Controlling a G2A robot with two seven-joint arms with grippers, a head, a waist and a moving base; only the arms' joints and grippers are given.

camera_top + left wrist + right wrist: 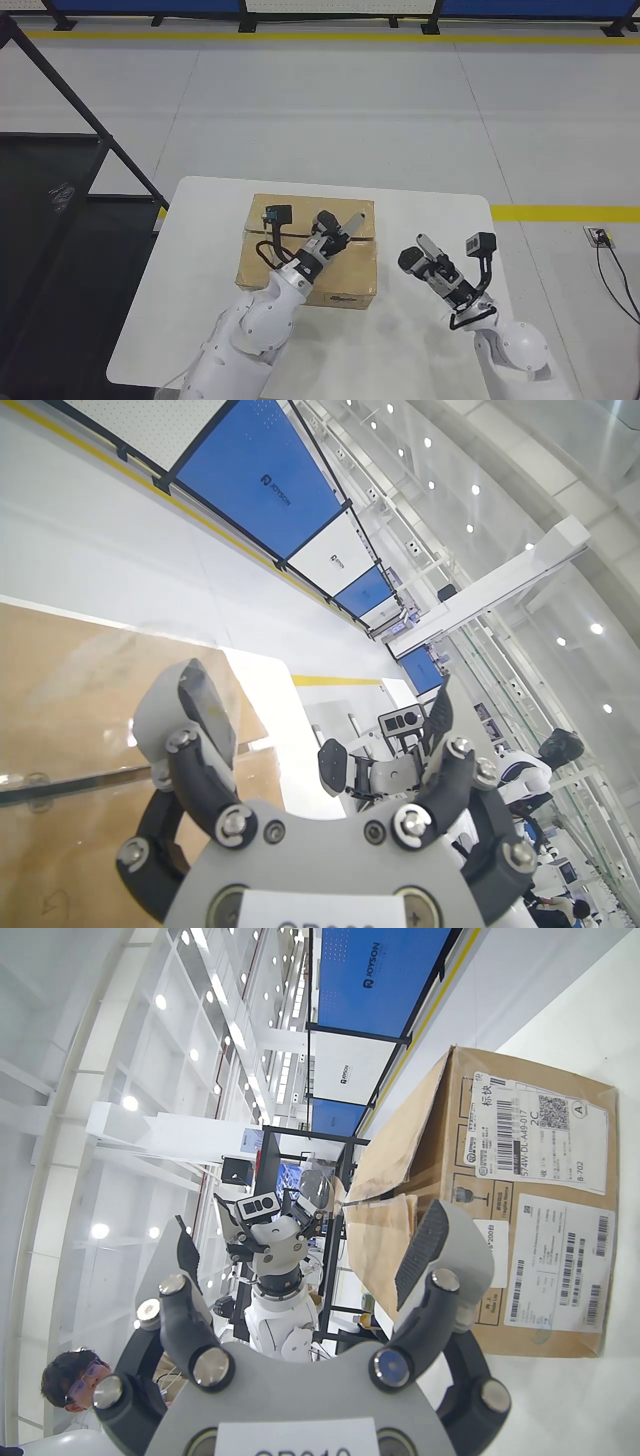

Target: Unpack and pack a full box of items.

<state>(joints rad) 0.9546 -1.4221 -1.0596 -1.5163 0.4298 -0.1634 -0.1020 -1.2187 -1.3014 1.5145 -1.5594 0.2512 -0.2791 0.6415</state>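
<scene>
You look down on the table [190, 290] from overhead; both wrist cameras sit low and close, looking across the room, with the cardboard box [355, 262] all three views share off to one side.

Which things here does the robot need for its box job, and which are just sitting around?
For the job:
cardboard box on the table
left gripper, open above the box
right gripper, open beside the box

Just sitting around:
white table under the box
black frame next to the table
plug and cable on the floor
</scene>
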